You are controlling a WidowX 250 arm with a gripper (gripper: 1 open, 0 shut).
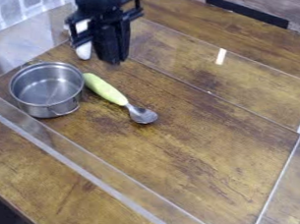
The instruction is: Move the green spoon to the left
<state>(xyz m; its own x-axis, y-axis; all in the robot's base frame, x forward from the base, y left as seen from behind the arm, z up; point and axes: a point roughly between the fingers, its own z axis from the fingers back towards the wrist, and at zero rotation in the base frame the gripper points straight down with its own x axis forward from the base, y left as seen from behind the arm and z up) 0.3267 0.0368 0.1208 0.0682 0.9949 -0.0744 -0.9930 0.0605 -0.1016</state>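
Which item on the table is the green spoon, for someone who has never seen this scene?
Find the round steel bowl at the left of the wooden table. Lying just to its right is the green spoon. Its thick yellow-green handle points toward the bowl, its shiny metal scoop away; nothing else there is green.

Green spoon (117,95) right of bowl (46,87), seemingly touching
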